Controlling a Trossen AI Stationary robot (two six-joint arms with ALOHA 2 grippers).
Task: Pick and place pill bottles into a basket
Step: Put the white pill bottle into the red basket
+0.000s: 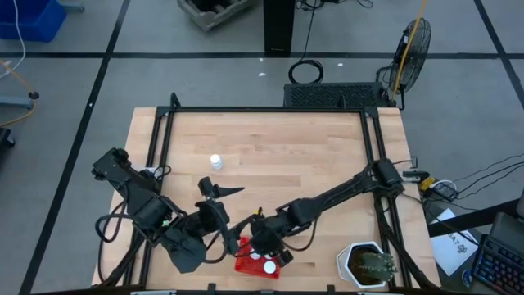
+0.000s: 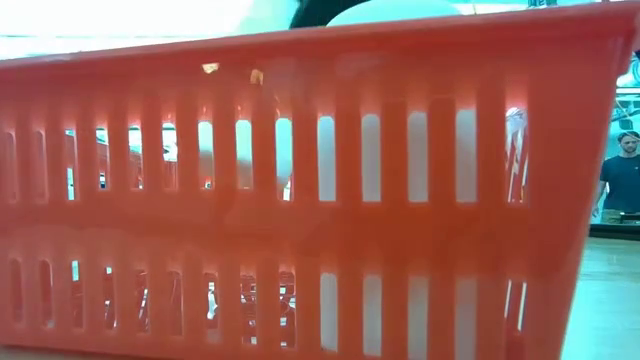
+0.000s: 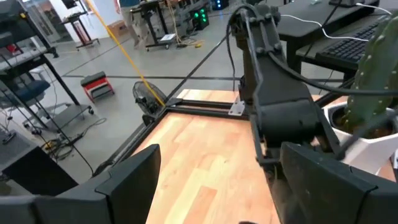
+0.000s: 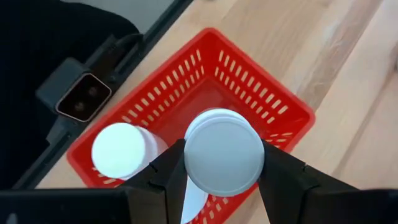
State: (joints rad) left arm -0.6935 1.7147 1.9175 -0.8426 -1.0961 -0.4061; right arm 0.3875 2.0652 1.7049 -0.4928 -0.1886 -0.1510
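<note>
The red mesh basket (image 1: 255,264) stands at the table's near edge; its wall (image 2: 300,230) fills the low view. My right gripper (image 1: 266,243) is over it, shut on a white pill bottle (image 4: 224,152). Another bottle (image 4: 121,149) stands upright inside the basket (image 4: 261,99), beside the held one. One more bottle (image 1: 215,162) stands on its base on the bare wood, left of the table's middle. My left gripper (image 1: 219,193) is open and empty (image 3: 211,174), just left of the basket and beyond it. My right gripper pinches the bottle between its two fingers (image 4: 283,177), which come from above and point down. They sit on opposite sides of the body just below the cap (image 4: 194,208). The bottle is upright over the basket's inside. The cap hides whether its base touches the floor.
A white pot with a green cactus (image 1: 367,264) stands at the near right corner, also in the left wrist view (image 3: 373,118). A black frame rail (image 1: 270,111) runs round the table. A small camera box (image 4: 84,96) sits by the basket. A person (image 2: 622,170) stands in the room behind.
</note>
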